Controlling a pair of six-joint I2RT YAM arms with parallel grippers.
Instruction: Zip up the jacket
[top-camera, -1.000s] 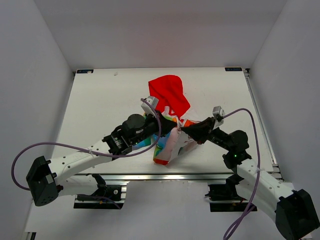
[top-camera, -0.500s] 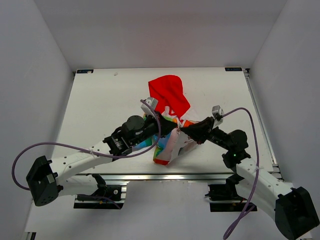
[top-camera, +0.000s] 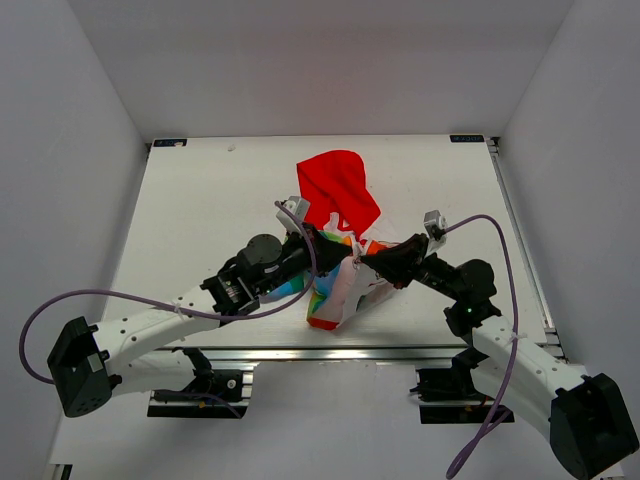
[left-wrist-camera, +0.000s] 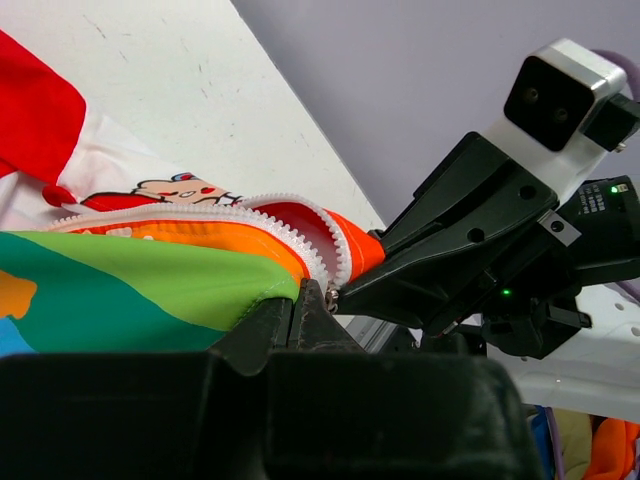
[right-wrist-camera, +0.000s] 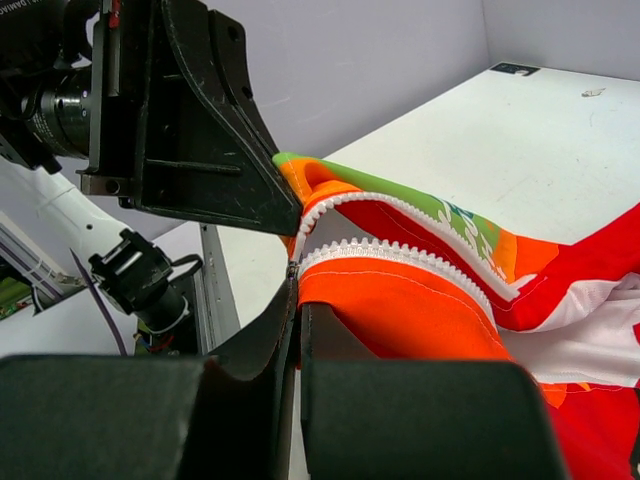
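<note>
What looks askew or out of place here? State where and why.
The jacket lies crumpled, not flat, pinched between the left gripper and right gripper; its zipper teeth gape apart beside their tips. Nothing looks torn or spilled.

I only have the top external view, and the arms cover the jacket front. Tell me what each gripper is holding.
Observer: In the left wrist view, the left gripper is shut on the jacket's green edge, where the zipper teeth end.
Operator: Now the right one.
Observer: The right gripper is shut on the orange edge, just under its own row of teeth.
Operator: Report the zipper.
Observer: It is open. The two white rows run apart, with red showing between them.
</note>
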